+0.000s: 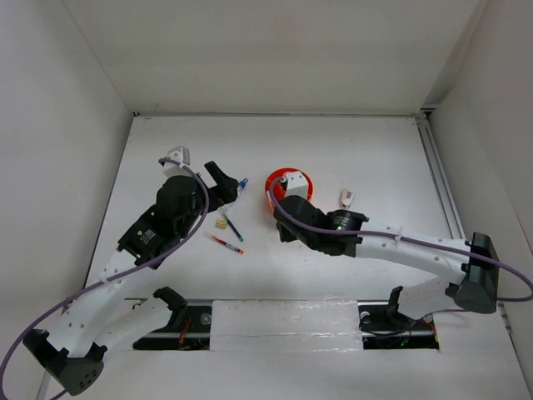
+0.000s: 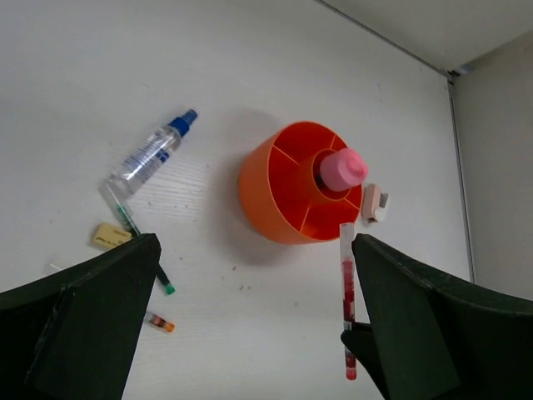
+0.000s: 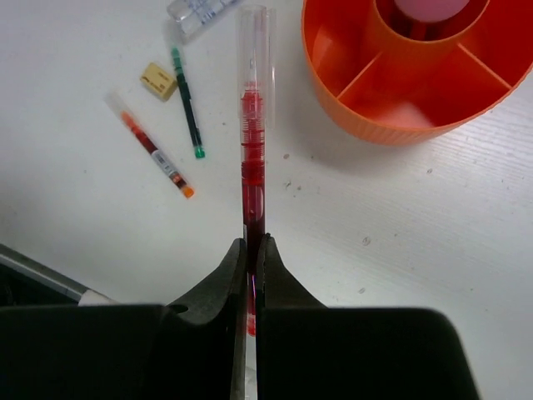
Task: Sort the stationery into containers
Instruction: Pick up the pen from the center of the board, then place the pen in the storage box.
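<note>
White tabletop, lightly speckled and walled by pale panels, fills every view. Our right gripper (image 3: 252, 254) has its fingers pressed together on the red-filled lower part of a red pen (image 3: 252, 158), pinching it so that its clear upper end reaches near the wall of the orange organiser (image 3: 391, 112) without touching it. We see a pink tube (image 2: 341, 169) standing in the organiser's central cup, and a small pink-and-white stapler (image 2: 375, 202) lying just beside the organiser on its right. Our left gripper (image 2: 256, 250) hangs above the table with its fingers spread wide apart. Left of the organiser, apart from it, lie a clear blue-capped bottle (image 2: 150, 158), a dark green-tipped pen (image 3: 187, 104) with a yellow eraser (image 3: 157, 81) just beside it, and, nearer our arms, an orange-tipped pen (image 3: 154, 150).
</note>
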